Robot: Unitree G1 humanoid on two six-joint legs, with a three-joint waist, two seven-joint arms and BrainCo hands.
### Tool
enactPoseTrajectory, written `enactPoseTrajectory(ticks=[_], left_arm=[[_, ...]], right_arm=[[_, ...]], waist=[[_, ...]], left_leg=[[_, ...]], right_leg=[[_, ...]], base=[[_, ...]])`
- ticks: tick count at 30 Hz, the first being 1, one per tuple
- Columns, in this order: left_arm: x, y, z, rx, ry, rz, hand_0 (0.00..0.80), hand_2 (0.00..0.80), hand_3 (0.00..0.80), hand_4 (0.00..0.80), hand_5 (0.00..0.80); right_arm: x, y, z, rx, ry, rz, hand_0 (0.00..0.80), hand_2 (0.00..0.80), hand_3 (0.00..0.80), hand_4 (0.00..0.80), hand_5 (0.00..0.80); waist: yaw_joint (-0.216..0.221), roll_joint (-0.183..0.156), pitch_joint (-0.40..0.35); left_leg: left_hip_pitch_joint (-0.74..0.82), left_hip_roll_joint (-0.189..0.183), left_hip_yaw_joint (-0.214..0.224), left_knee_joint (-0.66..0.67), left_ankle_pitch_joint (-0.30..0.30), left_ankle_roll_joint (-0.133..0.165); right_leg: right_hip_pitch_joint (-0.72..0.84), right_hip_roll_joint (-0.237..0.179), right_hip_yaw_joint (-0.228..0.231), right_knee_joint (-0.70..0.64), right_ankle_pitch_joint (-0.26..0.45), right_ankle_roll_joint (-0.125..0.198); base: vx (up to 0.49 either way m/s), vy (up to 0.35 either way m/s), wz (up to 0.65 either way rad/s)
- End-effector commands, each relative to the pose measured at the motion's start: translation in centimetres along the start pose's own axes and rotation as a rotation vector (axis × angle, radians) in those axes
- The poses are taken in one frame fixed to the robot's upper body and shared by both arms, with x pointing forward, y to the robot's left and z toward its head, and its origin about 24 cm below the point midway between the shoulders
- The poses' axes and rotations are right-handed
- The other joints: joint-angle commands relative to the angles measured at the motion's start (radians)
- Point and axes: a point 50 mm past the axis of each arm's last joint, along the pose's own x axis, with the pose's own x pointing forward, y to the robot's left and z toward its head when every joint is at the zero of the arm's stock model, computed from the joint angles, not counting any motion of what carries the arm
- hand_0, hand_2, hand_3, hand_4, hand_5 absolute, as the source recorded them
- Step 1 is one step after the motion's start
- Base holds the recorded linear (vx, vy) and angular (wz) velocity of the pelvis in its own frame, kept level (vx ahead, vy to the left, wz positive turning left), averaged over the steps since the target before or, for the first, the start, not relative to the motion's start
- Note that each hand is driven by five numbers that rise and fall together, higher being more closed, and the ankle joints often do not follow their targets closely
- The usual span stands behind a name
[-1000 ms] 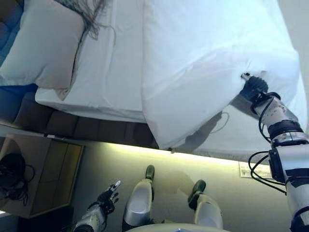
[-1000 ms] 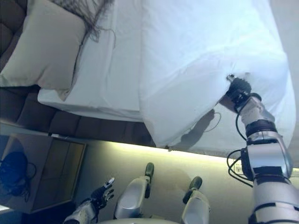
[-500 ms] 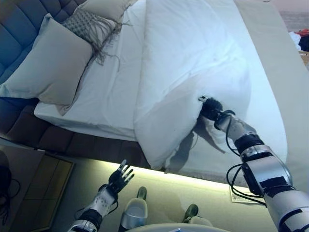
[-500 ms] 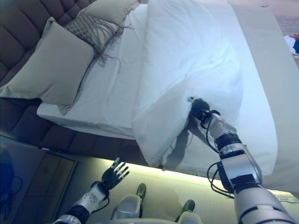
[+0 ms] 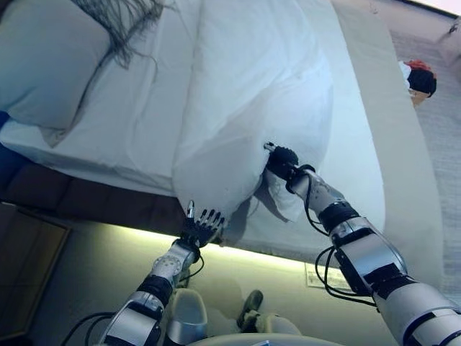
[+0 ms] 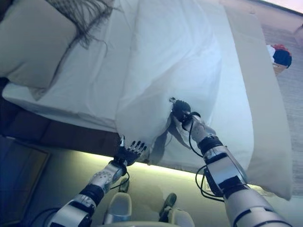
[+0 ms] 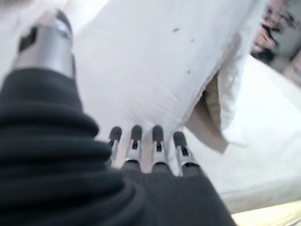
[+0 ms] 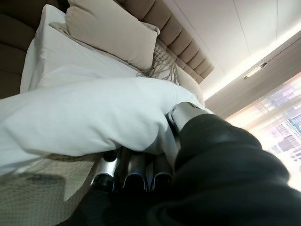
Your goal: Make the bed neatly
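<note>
A white duvet (image 5: 252,79) lies bunched along the middle of the bed, and its near corner hangs over the bed's side. My right hand (image 5: 282,161) is shut on the duvet's edge; in the right wrist view its fingers (image 8: 131,172) curl under the fold (image 8: 84,117) with the thumb on top. My left hand (image 5: 202,226) is open with straight fingers, just below the hanging corner. The left wrist view shows its fingertips (image 7: 158,134) close to the white cloth (image 7: 150,61). The white sheet (image 5: 144,108) lies bare toward the head end.
A beige pillow (image 5: 43,65) and a grey fringed cushion (image 5: 119,18) lie at the head end. A beige runner (image 5: 382,94) covers the bed's foot end. A lit strip (image 5: 130,238) runs under the bed. A dark and red thing (image 5: 420,78) lies on the floor beyond.
The camera has shifted. My left hand has risen from near the floor up to the duvet's hanging corner. My right hand keeps its hold on the duvet's edge.
</note>
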Motion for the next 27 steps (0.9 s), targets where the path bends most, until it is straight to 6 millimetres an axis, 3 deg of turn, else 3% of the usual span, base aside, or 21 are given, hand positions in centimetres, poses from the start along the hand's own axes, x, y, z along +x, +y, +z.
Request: enactPoseTrajectory(ticks=[1,4,9,20,23,27], left_arm=[[1.8,-3.5,-3.7,-0.091,0.104,-0.086,0.000,0.000,0.000,0.000,0.000],[2.1,-3.9,-4.8,-0.122,0.114,-0.092,0.000,0.000,0.000,0.000,0.000],[2.3,-4.1,-6.4,-0.131,0.135,-0.078,0.000,0.000,0.000,0.000,0.000],[1.8,-0.8,-7.5,-0.117,0.165,0.109,0.000,0.000,0.000,0.000,0.000],[1.6,-0.5,-7.4,-0.133,0.176,0.042,0.000,0.000,0.000,0.000,0.000],[1.9,-2.6,-7.1,-0.140,0.155,-0.145,0.000,0.000,0.000,0.000,0.000]], right_arm=[[1.1,11.2,5.7,-0.022,-0.213,0.411,0.800,0.800,0.800,0.800,0.800],[0.9,13.3,5.9,-0.013,-0.240,0.470,0.800,0.800,0.800,0.800,0.800],[0.7,15.1,5.8,-0.018,-0.261,0.527,0.800,0.800,0.800,0.800,0.800],[0.3,17.1,7.3,-0.025,-0.302,0.586,0.800,0.800,0.800,0.800,0.800],[-0.1,17.5,7.3,-0.009,-0.310,0.622,0.800,0.800,0.800,0.800,0.800],[-0.6,17.8,6.2,-0.035,-0.298,0.649,0.800,0.800,0.800,0.800,0.800]], waist=[[0.018,-0.032,0.039],[0.022,-0.061,0.056],[0.030,-0.096,0.075],[0.049,-0.104,0.109],[0.043,-0.111,0.106],[0.024,-0.121,0.105]], left_leg=[[-0.021,0.025,0.023,-0.051,0.028,0.032],[-0.038,0.034,0.024,-0.049,0.026,0.031],[-0.046,0.042,0.027,-0.042,0.017,0.030],[-0.066,0.039,0.014,-0.034,0.013,0.026],[-0.052,0.050,0.015,-0.043,-0.009,0.017],[-0.051,0.054,0.023,-0.030,-0.015,0.017]], right_leg=[[0.025,-0.083,0.037,0.061,-0.035,0.084],[0.012,-0.074,0.035,0.059,-0.028,0.087],[0.010,-0.060,0.028,0.054,-0.022,0.087],[0.006,-0.054,0.017,0.046,-0.020,0.084],[0.014,-0.043,0.027,0.043,-0.039,0.091],[0.007,-0.040,0.040,0.053,-0.044,0.089]], base=[[-0.059,-0.137,-0.01],[-0.046,-0.147,0.01],[-0.016,-0.107,-0.01],[-0.019,-0.029,0.00],[0.053,-0.026,-0.01],[0.006,0.011,-0.04]])
